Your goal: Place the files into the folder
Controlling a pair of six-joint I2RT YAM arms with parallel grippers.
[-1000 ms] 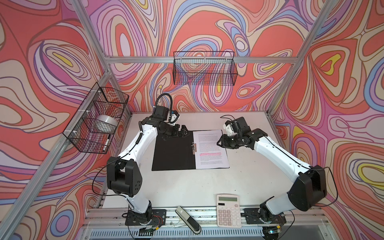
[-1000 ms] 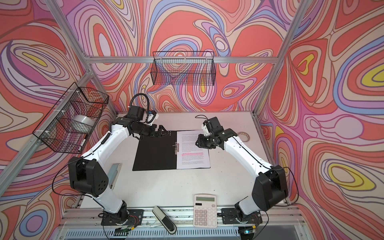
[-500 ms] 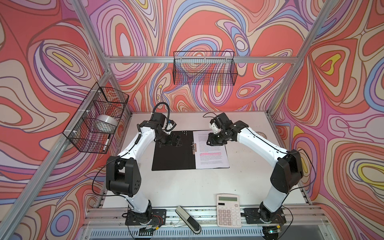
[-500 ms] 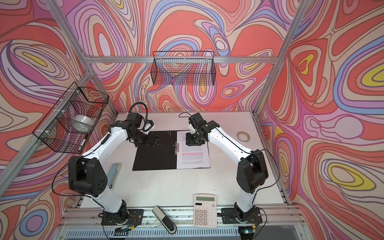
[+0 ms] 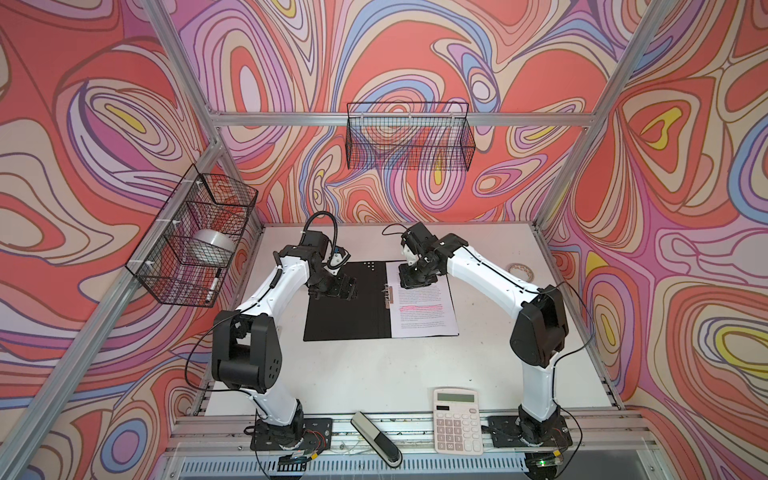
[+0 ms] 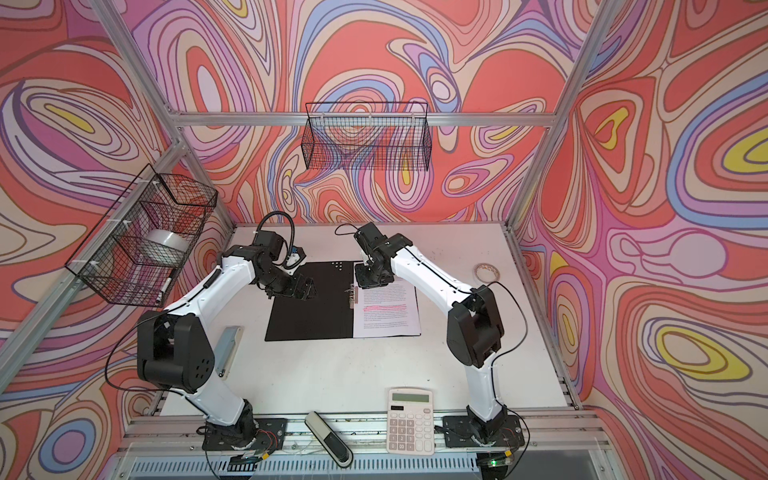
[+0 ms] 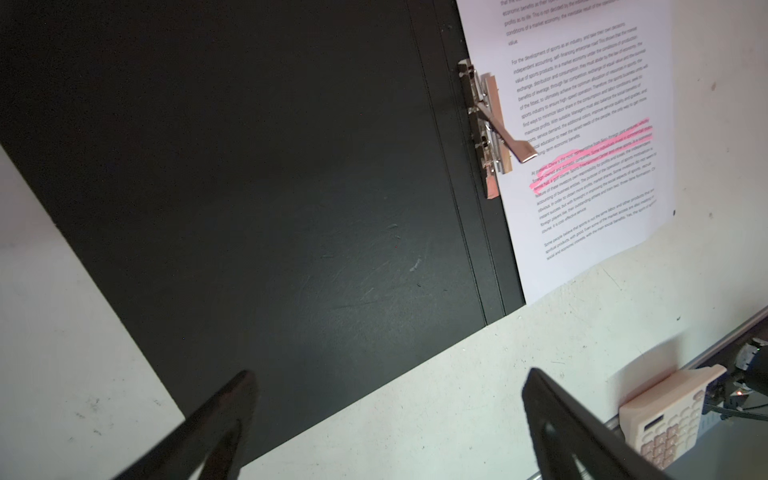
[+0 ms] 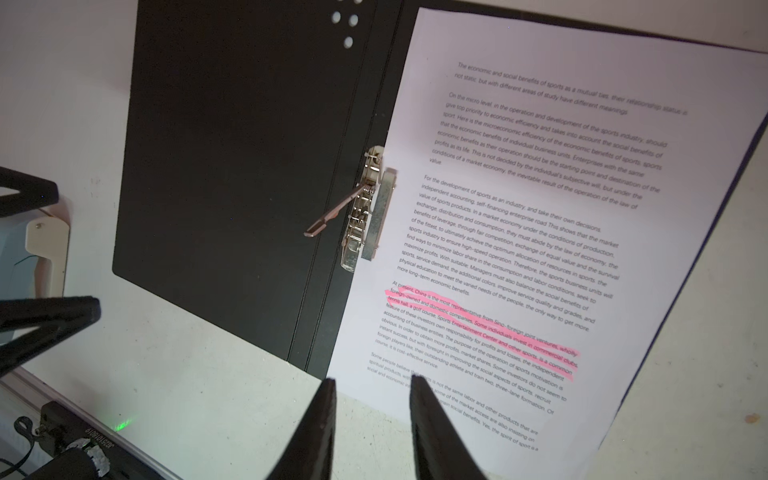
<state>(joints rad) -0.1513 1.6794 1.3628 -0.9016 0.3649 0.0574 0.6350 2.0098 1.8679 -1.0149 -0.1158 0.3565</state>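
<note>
This is a robotics lab test cell. An aluminium frame (image 5: 415, 119) encloses a white table (image 5: 374, 374), and the walls (image 5: 124, 83) carry a swirling printed pattern. Two robot arms (image 5: 286, 282) (image 5: 490, 270) are bolted to a slotted rail (image 5: 415, 420) at the front. Wire baskets (image 5: 409, 141) (image 5: 191, 232) hang from the frame, and a stapler lies near a calculator (image 5: 458, 419).

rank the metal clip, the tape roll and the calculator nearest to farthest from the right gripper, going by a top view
From the right gripper:
1. metal clip, just beside it, on the spine of the folder.
2. tape roll, toward the right edge of the table.
3. calculator, at the table's front edge.
</note>
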